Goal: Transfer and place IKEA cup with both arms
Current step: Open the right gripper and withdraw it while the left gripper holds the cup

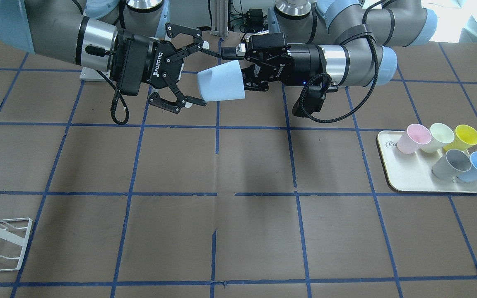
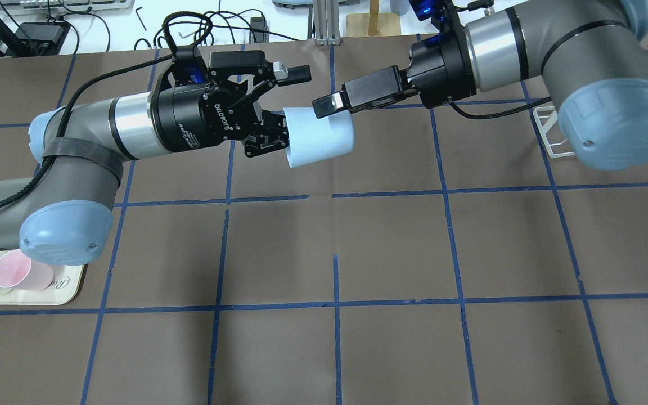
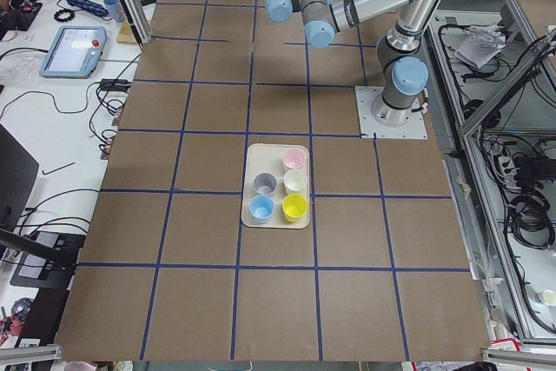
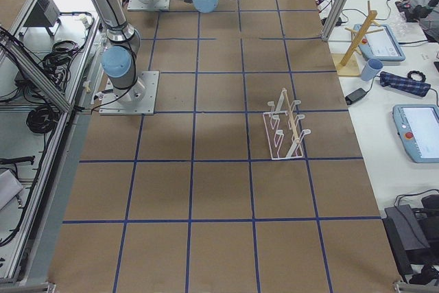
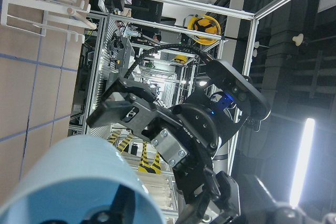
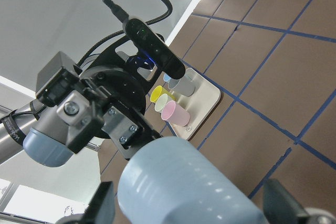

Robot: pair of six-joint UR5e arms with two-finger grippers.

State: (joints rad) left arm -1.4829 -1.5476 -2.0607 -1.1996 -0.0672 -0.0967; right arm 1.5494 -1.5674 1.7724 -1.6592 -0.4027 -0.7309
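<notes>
IKEA cup (image 1: 221,82), on its side in mid-air above the desk (image 1: 238,231), between two end effectors.
Front view, left to right: wire rack (image 1: 2,244), cut off at the frame edge. Right end effector (image 1: 202,72), fingers spread wide, straddling the cup's narrow base; contact cannot be told. Left end effector (image 1: 244,80), closing on the cup's rim wall. Tray (image 1: 391,174) with five cups, all visible. Overhead view: right end effector's spread hidden under its wrist camera; tray mostly covered by the left arm.
</notes>
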